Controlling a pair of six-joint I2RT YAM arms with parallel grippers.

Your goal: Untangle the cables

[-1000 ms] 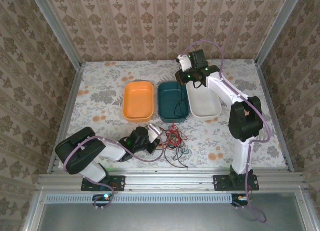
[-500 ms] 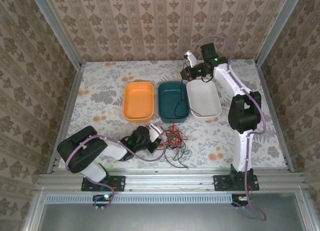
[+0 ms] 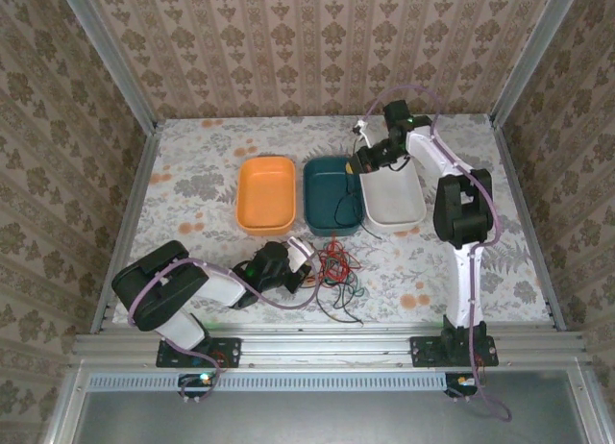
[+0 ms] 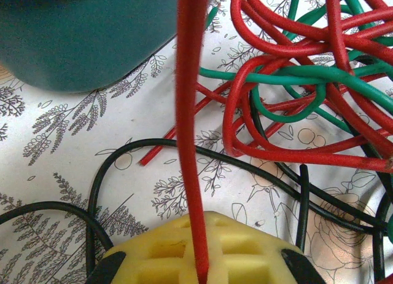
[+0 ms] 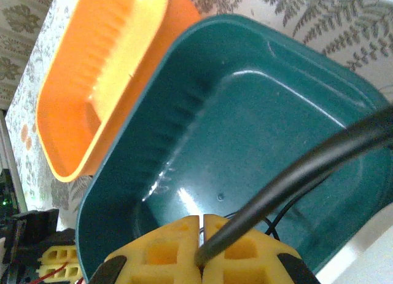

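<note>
Since the top camera sits pretty far off, the thin stuff is hard to read from up there, so the wrist views do most of the work. The left end effector (image 4: 202, 262) has its yellow pads squeezed together on a single red cable (image 4: 189, 112). That cable runs straight up and gets cut off at the top edge, so no idea where it ends. Behind it is the main tangle of cables (image 4: 307, 81): red and green loops knotted over each other, with black strands underneath. It lies on the counter (image 4: 80, 136) just beside the teal bin (image 4: 73, 38). I honestly can't sort out which strand goes where in that knot.

The right end effector (image 5: 201, 250) hangs above the far end of the teal bin, pads clamped on a black cable (image 5: 295, 179). That one leaves the frame at the right edge. From above it's a thin dark line running across the bin toward the pile, and its far end gets lost. The orange bin (image 3: 266, 194) sits left of the teal one and the white bin (image 3: 394, 199) sits right. Whether they're touching or just close, can't tell.
</note>
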